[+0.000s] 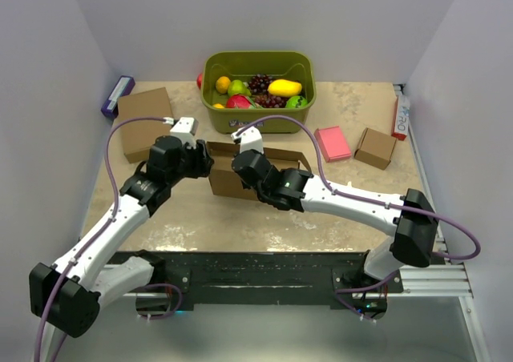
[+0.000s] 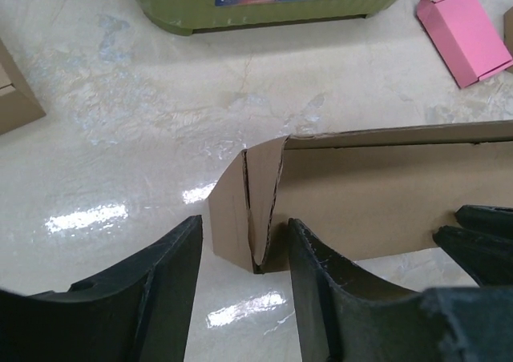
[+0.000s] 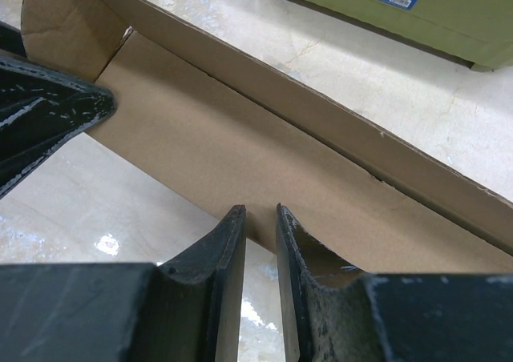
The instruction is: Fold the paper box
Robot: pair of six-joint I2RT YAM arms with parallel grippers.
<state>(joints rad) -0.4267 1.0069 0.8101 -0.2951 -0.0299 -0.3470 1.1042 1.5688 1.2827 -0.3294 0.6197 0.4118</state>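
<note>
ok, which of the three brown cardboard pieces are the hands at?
The paper box in the middle, its walls raised. A closed box lies rear left, the small cube right, both untouched.

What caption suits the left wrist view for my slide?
Left gripper open astride a folded corner of the paper box, green tub behind.

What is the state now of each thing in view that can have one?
paper box: partly folded, long walls raised, top open.
left gripper: open, jaws astride the box's corner flap.
right gripper: shut on the box's near wall.
green tub: upright, holding fruit.
small cardboard cube: closed.
rear-left cardboard box: closed.
</note>
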